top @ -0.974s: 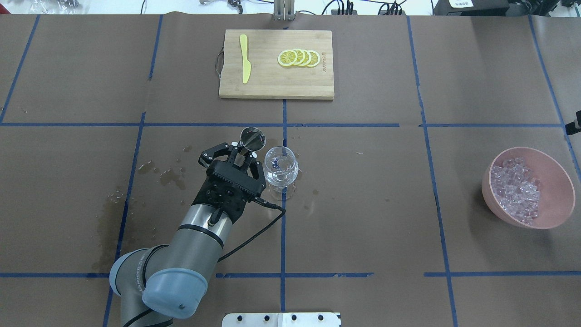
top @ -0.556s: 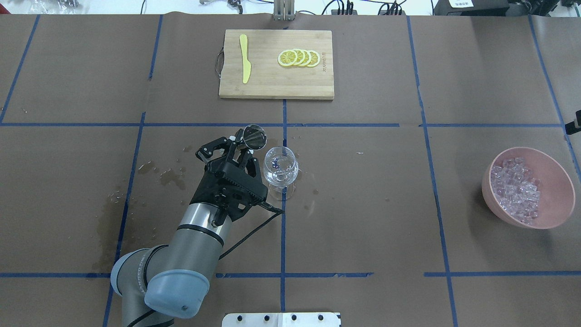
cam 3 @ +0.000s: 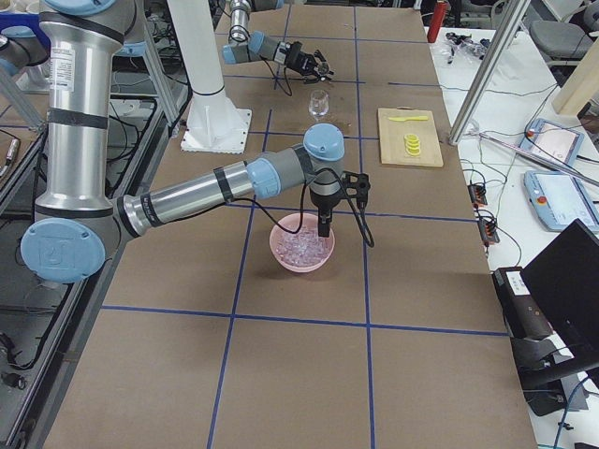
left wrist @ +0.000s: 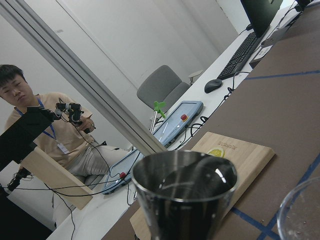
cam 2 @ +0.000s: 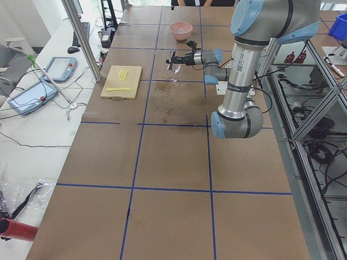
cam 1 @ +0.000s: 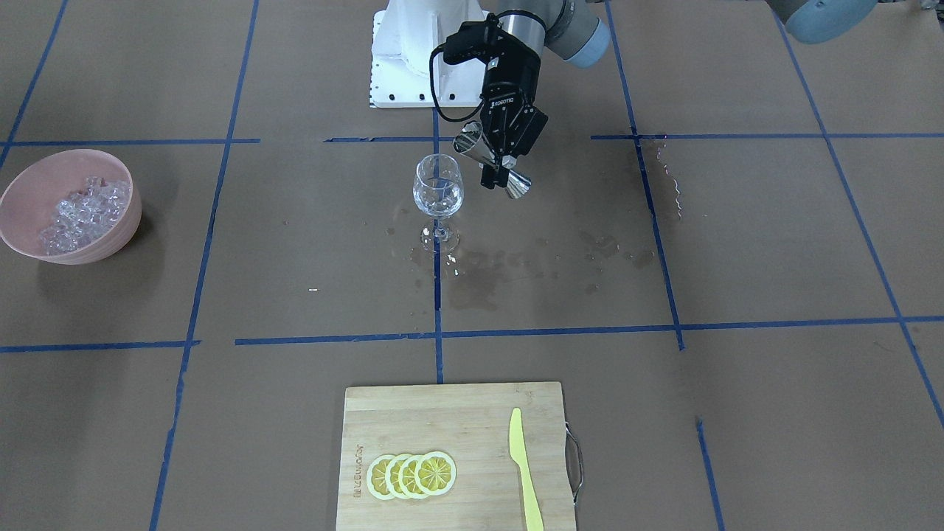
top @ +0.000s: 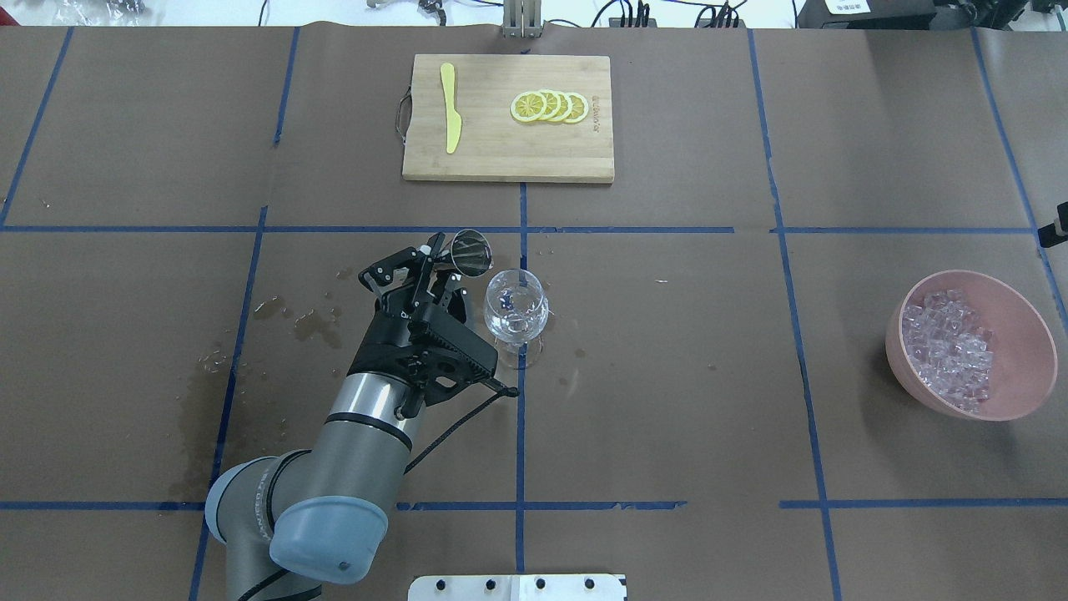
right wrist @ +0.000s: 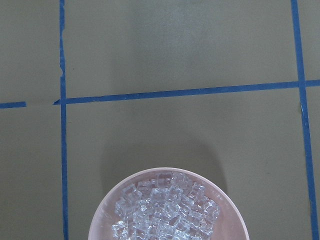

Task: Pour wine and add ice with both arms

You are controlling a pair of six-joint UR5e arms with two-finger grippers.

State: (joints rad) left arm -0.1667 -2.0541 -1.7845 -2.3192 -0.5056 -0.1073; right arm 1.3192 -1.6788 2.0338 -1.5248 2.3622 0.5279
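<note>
**Left pincer tilts a steel jigger beside the wine glass; right pincer hangs over the ice**

Clock directions are read in the overhead view of the tabletop (top: pixel 667 401), with 12 o'clock pointing away from the robot. The left pincer (top: pixel 435 269) is closed on the waist of a double-ended steel jigger (top: pixel 471 253). The jigger is tilted, its long axis running from about 8 o'clock towards 2 o'clock. The wine glass (top: pixel 516 313) stands upright just beside the jigger, at about 4 o'clock from its mouth, and the mouth is not over the rim. The wine is colourless and cannot be made out for certain in either the jigger or the glass. The pour appears to depend on carrying the mouth towards 4 o'clock, over the rim. The ice (top: pixel 949 346) lies heaped in a pink bowl (top: pixel 1025 330) at 3 o'clock from the glass, well apart. The right pincer (cam 3: pixel 321 227) hangs above this bowl, pointing down, and is the nearer one to the ice. It is open.
</note>
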